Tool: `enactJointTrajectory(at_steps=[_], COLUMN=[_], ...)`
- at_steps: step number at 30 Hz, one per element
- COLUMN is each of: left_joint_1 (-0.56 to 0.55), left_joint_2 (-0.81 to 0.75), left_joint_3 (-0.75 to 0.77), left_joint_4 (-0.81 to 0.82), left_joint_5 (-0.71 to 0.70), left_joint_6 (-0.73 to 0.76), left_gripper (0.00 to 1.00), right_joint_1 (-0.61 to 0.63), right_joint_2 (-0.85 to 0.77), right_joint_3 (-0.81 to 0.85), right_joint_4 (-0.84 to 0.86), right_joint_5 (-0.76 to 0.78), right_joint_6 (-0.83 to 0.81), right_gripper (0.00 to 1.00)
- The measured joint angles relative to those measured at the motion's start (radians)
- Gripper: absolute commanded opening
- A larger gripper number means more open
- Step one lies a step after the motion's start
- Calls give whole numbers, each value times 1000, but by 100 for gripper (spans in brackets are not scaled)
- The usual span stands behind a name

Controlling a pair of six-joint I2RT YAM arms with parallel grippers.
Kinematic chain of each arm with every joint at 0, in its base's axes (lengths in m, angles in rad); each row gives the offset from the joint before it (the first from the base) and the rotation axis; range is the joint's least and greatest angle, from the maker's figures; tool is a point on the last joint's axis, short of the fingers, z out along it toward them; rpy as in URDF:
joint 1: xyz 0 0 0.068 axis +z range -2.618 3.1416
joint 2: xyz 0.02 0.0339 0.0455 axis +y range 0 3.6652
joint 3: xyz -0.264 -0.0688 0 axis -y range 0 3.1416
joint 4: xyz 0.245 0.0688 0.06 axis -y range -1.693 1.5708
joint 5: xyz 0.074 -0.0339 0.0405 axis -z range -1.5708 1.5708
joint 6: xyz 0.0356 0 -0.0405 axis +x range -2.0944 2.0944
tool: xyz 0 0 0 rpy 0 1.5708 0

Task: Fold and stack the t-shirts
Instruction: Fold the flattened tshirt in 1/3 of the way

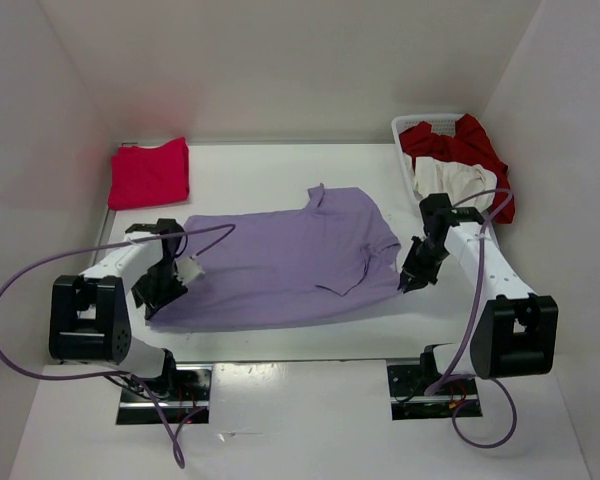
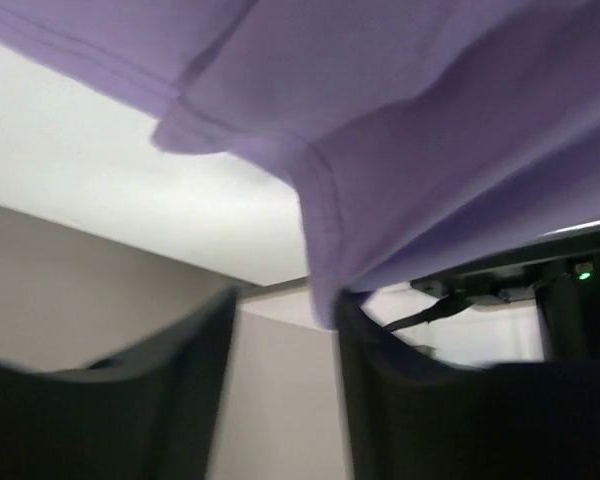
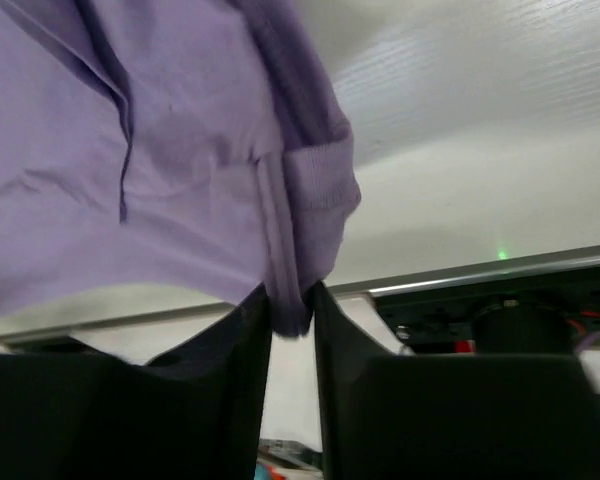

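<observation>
The lavender t-shirt (image 1: 280, 260) lies spread flat across the middle of the table, collar toward the right. My left gripper (image 1: 158, 290) is at its near left corner. In the left wrist view the jaws (image 2: 285, 300) stand wide apart, and a hem of the lavender cloth (image 2: 430, 120) hangs against the inner edge of the right finger (image 2: 380, 370), not pinched. My right gripper (image 1: 413, 278) is at the shirt's right edge, and in the right wrist view (image 3: 292, 300) it is shut on a fold of lavender cloth (image 3: 130, 150). The magenta-pink shirt (image 1: 150, 172) lies folded at the back left.
A white lattice basket (image 1: 430, 122) stands at the back right, with the dark red shirt (image 1: 470, 145) and the cream white shirt (image 1: 450, 180) spilling over its rim. White walls close in the table on three sides.
</observation>
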Motion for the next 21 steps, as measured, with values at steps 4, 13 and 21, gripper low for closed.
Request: enactJointTrajectory(at_steps=[4,13,21], left_joint_1=[0,-75,-34], left_joint_2=[7,82,87], left_joint_3=[64,510,365], left_joint_4=[-38,-50,-95], left_joint_5=[-27,-154,-321], left_joint_6=[-10,-2,41], left_gripper=[66,74,62], right_joint_1=[16,16,166], right_joint_2=[-1,-52,-76], right_joint_3=[0,93,45], right_joint_4=[-23,-79,48], right_joint_5=[19,90,14], right_joint_6=[8,47,166], right_gripper=[37,23,8])
